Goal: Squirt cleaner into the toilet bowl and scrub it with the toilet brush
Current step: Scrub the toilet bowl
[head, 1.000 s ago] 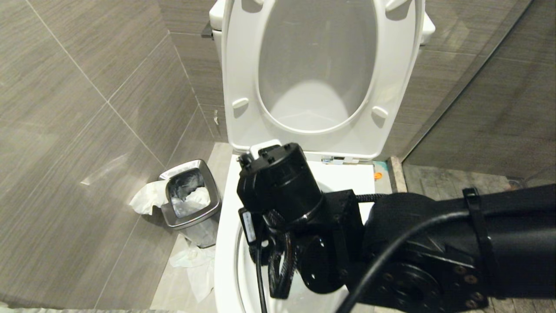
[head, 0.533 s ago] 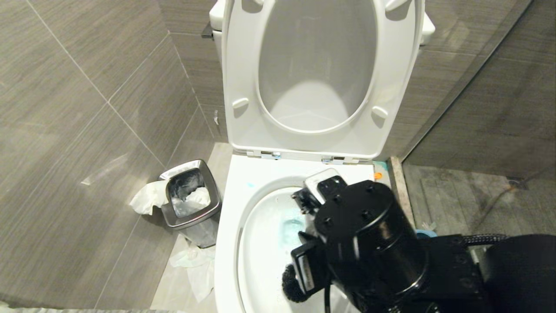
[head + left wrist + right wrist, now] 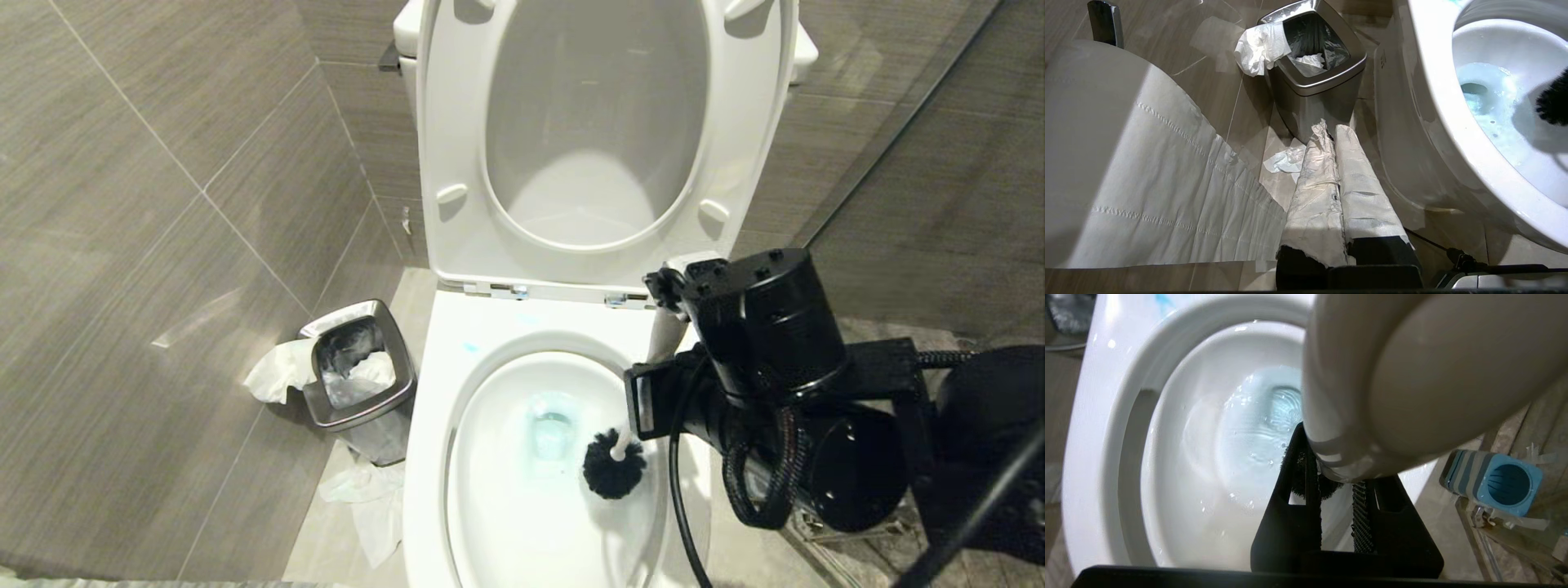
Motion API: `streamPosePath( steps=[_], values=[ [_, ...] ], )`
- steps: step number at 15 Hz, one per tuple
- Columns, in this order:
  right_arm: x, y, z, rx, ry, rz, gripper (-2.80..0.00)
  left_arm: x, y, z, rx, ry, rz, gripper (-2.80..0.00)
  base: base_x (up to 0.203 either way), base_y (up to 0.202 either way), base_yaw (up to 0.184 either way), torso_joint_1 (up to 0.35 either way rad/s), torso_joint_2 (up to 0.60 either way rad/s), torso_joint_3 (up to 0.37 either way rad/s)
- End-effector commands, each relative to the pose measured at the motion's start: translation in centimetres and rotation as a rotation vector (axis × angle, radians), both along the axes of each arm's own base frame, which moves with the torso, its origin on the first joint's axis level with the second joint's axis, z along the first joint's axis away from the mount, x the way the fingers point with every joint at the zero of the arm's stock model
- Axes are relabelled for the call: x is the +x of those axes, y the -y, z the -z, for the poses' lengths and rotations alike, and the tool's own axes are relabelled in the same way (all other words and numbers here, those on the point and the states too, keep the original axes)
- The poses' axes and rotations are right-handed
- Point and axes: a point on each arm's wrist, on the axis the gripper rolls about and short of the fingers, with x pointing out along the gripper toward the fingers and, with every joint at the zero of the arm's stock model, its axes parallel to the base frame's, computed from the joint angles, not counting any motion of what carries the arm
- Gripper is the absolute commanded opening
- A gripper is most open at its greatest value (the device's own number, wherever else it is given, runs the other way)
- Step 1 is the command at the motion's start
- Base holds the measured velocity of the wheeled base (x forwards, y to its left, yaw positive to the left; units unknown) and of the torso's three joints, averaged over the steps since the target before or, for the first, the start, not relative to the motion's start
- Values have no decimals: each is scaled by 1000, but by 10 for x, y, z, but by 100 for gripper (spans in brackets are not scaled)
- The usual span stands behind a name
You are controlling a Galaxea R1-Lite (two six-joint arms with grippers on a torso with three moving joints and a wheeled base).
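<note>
Presently we find the right pincer [image 3: 1337,498] clamped on the brush [image 3: 614,467], its black fingers closed around the white handle, which runs up past the wrist camera. We see the arm at the bowl's right side in the head view, over the rim. The black bristle head sits inside the bowl [image 3: 424,457], low on the right inner wall, just beside the pool at the drain. We note cleaner [image 3: 552,429] as a pale turquoise tint in that water (a faint blue fleck also marks the rim at the back left). Seat and lid stand raised. The left pincer [image 3: 1336,179], its fingers wrapped in white and pressed together, empty, hangs low beside the bowl, pointing toward the bin [image 3: 1314,77]. Crumpled tissue [image 3: 1286,160] lies on the floor by the bin. A blue-and-grey holder [image 3: 1494,482] stands to the bowl's right.
</note>
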Motion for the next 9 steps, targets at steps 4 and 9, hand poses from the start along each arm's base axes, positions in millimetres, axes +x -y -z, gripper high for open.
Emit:
streamPosePath(
  steps=[4,9],
  values=[
    [47,-41,12,-9,13,20,-280,0,0,0,0,-1,0,-280,0,0,0,0,0,0],
    [52,-85,4,-6,68,-71,-280,0,0,0,0,-3,0,-280,0,0,0,0,0,0]
  ],
)
